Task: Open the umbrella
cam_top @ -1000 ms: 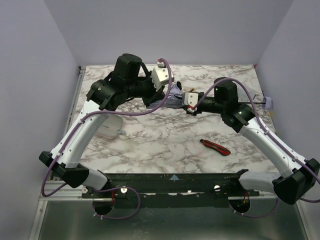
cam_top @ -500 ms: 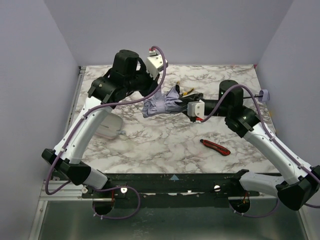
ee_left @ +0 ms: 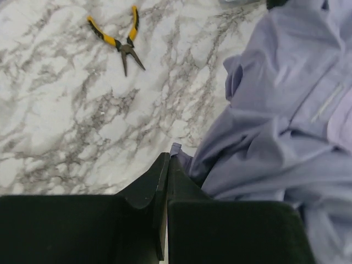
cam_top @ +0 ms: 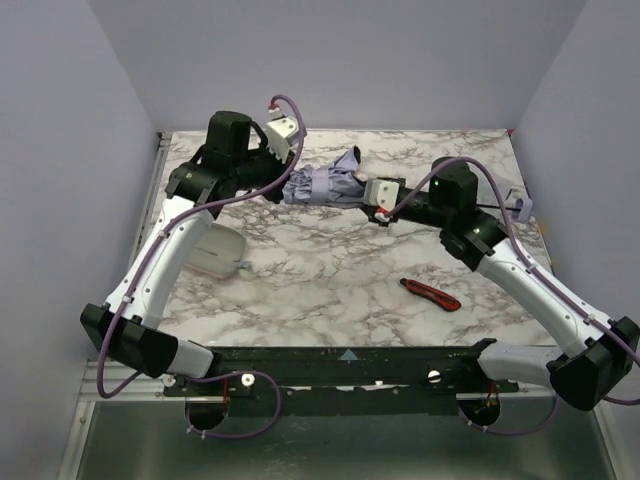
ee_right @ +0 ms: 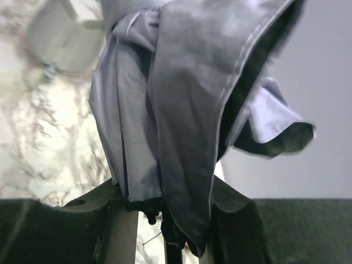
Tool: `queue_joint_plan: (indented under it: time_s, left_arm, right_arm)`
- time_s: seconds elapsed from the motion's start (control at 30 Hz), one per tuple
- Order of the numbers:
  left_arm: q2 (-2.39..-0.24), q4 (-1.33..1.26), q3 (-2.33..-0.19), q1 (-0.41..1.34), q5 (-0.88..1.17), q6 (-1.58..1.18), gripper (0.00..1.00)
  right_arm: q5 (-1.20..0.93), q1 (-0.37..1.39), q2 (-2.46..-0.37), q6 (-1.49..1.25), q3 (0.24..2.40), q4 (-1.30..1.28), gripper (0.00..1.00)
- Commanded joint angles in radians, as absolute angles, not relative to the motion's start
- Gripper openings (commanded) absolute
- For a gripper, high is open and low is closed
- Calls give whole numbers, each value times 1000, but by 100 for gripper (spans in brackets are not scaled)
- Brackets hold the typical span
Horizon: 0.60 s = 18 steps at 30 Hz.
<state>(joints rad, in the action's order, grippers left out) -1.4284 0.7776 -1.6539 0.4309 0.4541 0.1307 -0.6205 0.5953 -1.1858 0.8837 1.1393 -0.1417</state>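
Top external: white-grey marbled desk (cam_top: 330,270), plain pale lavender walls (cam_top: 350,60) on three sides. Umbrella (cam_top: 325,186) still folded, held above far middle of desk. Left gripper (ee_left: 166,165) closed, pinching fabric edge. Right gripper (ee_right: 165,203) clamped round bundled fabric. Knife (cam_top: 431,295), case (cam_top: 217,253), pliers (ee_left: 122,41) lie on desk.

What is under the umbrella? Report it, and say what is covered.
Under the umbrella lies the marble table, with yellow-handled pliers on it, as the left wrist camera shows. From above, the fabric covers that patch and the pliers do not show.
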Motion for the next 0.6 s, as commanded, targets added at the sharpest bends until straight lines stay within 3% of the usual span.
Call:
queue_joint_plan:
  time_s: [0.0, 0.2, 0.57]
  left_arm:
    - [-1346, 709, -1512, 371, 841, 6, 0]
    - [-1301, 553, -1356, 373, 1094, -206, 0]
    - [-1108, 224, -1174, 367, 1066, -423, 0]
  right_arm:
    - [-414, 581, -1185, 728, 1128, 75, 0]
    - [-323, 580, -1227, 609, 1159, 98, 0]
    - [-359, 579, -1257, 659, 1159, -95, 0]
